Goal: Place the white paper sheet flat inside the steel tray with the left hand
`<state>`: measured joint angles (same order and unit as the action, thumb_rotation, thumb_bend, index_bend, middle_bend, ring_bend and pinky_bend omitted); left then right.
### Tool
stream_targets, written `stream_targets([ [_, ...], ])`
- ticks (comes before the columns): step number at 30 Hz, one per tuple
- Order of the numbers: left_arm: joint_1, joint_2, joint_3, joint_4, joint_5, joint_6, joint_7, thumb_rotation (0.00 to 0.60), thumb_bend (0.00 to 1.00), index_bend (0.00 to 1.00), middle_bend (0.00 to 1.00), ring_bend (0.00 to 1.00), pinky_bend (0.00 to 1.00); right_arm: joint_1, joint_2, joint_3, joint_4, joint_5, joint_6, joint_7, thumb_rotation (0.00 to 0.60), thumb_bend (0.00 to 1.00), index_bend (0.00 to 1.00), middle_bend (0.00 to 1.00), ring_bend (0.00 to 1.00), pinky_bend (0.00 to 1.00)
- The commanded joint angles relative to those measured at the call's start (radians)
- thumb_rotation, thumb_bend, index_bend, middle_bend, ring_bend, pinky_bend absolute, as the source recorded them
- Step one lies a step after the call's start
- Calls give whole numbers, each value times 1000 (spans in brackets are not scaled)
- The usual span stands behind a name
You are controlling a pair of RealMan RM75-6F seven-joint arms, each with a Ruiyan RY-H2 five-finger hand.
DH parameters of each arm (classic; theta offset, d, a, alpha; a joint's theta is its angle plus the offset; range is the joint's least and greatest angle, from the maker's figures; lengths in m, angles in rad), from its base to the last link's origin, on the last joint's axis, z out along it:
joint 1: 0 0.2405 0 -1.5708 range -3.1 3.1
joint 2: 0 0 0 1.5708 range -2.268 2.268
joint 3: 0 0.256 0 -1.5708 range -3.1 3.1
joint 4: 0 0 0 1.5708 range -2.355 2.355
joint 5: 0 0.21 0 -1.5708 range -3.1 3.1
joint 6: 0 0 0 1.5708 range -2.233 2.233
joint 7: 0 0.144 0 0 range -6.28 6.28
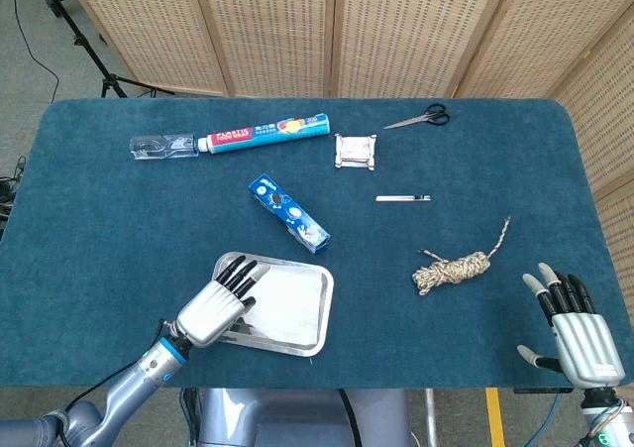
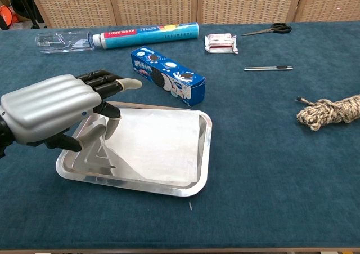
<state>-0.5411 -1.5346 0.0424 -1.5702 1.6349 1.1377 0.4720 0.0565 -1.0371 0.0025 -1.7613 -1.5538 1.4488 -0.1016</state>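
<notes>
The steel tray [image 1: 323, 318] [image 2: 206, 152] lies near the table's front edge, left of centre. The white paper sheet [image 1: 289, 302] [image 2: 160, 144] lies flat inside it, covering most of the bottom. My left hand [image 1: 213, 308] [image 2: 50, 110] hovers over the tray's left end with its fingers partly bent, holding nothing. Its lowest fingertip is close to the sheet's left edge; I cannot tell whether it touches. My right hand [image 1: 578, 333] hovers at the front right corner, fingers spread and empty.
A blue cookie box [image 1: 288, 212] [image 2: 167, 75] lies just behind the tray. Farther back are a clear bottle [image 1: 158, 147], a long wrap box [image 1: 263, 131], a white packet [image 1: 356, 152], scissors [image 1: 419, 119] and a pen [image 1: 403, 198]. A rope bundle [image 1: 456, 266] lies to the right.
</notes>
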Motion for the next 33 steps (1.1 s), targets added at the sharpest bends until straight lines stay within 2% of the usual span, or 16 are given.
stream_targets([
  [1, -8, 8, 9, 13, 16, -8, -19, 600, 593, 739, 23, 0, 0, 0, 0, -1, 0, 0, -1, 0, 600, 0, 102, 0, 0, 0],
  [33, -56, 38, 60, 67, 148, -19, -145, 600, 598, 740, 24, 0, 0, 1, 4, -4, 3, -1, -5, 9, 600, 0, 102, 0, 0, 0],
])
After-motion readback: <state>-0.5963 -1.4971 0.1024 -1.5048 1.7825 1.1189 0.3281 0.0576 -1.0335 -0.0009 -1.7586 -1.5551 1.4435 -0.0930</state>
